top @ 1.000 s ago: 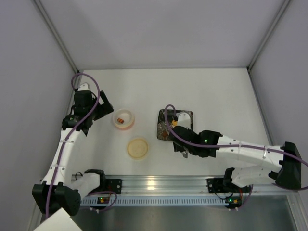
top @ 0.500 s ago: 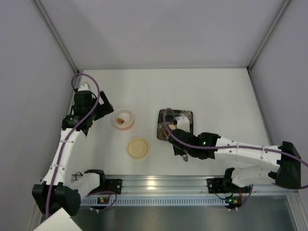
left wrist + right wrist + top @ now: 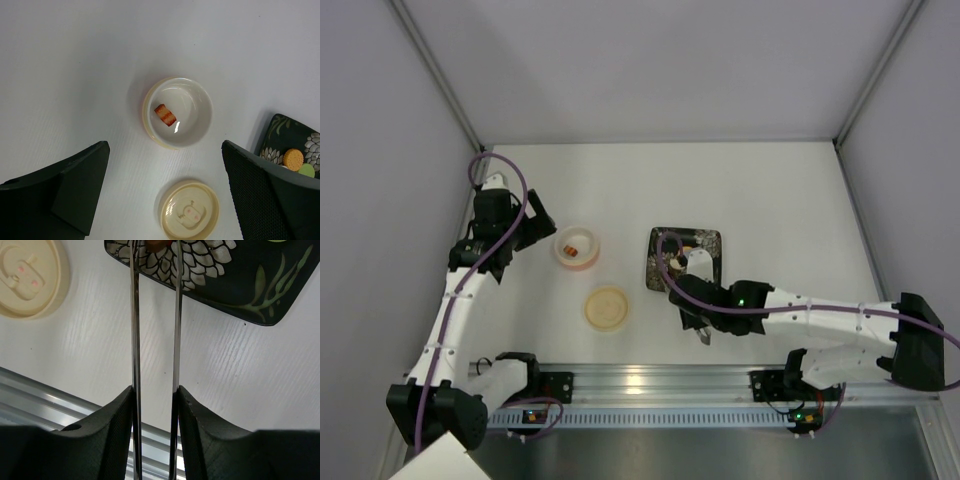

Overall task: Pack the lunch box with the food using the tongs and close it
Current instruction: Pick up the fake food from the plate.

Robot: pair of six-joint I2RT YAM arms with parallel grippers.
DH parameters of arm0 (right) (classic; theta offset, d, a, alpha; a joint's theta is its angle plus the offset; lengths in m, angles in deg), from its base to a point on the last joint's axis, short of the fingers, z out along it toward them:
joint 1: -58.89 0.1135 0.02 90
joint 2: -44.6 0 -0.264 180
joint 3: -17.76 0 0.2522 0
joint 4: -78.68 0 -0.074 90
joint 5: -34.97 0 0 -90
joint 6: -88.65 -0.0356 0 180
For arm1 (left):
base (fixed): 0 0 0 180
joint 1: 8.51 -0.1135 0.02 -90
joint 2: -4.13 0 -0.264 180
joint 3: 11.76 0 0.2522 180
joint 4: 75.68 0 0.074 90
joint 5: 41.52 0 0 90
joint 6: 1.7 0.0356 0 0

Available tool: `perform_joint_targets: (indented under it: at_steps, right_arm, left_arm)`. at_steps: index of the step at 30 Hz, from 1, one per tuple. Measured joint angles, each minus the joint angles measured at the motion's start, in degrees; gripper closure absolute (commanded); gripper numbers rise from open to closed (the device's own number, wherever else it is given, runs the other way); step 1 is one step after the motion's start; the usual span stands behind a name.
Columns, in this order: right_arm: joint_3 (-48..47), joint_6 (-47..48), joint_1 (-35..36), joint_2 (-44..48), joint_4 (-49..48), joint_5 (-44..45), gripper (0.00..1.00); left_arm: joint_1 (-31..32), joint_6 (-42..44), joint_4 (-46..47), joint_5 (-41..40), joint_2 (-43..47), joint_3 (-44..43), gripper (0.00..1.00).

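**Tongs** (image 3: 135, 315): you hold them clamped in the right claw (image 3: 155, 390). Their tips are over the black floral plate (image 3: 240, 280), either side of a reddish-brown piece (image 3: 157, 244).
**Lunch box** (image 3: 192, 102): on your tabletop (image 3: 770, 190), uncovered, with one orange-red piece (image 3: 165, 114) inside.
**Lid** (image 3: 190, 210): flat, just beside the box.
**Food**: orange round (image 3: 293, 158) and green round (image 3: 306, 171), both on the plate.
**Left claw** (image 3: 540, 224): spread wide, empty, left of the box.

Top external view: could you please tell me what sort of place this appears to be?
Probably a robot test cell, not a kitchen: plain grey panel walls box in a white tabletop, and a ribbed silvery metal rail runs along its near edge.
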Motion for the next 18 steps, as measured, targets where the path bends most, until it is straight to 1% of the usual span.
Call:
perform_joint_targets:
  at_steps: [3, 5, 6, 7, 10, 18]
  right_arm:
    - [0.00, -0.04, 0.46, -0.13, -0.20, -0.26, 0.62]
    - [0.00, -0.11, 0.57, -0.37, -0.28, -0.37, 0.65]
    - [0.00, -0.13, 0.59, -0.55, -0.37, -0.44, 0.67]
    - [0.00, -0.22, 0.61, -0.74, -0.46, -0.52, 0.71]
    - [0.00, -0.46, 0.68, -1.09, -0.46, -0.72, 0.77]
    - [-2.14, -0.44, 0.70, -1.11, 1.16, 1.01, 0.80]
  left_arm:
    - [0.00, -0.02, 0.00, 0.02, 0.00, 0.00, 0.01]
    - [0.00, 0.00, 0.02, 0.02, 0.00, 0.00, 0.01]
    - [0.00, 0.00, 0.02, 0.02, 0.00, 0.00, 0.01]
    - [0.00, 0.00, 0.00, 0.02, 0.00, 0.00, 0.01]
    - [0.00, -0.02, 0.02, 0.04, 0.00, 0.02, 0.01]
    - [0.00, -0.02, 0.02, 0.24, 0.13, 0.02, 0.01]
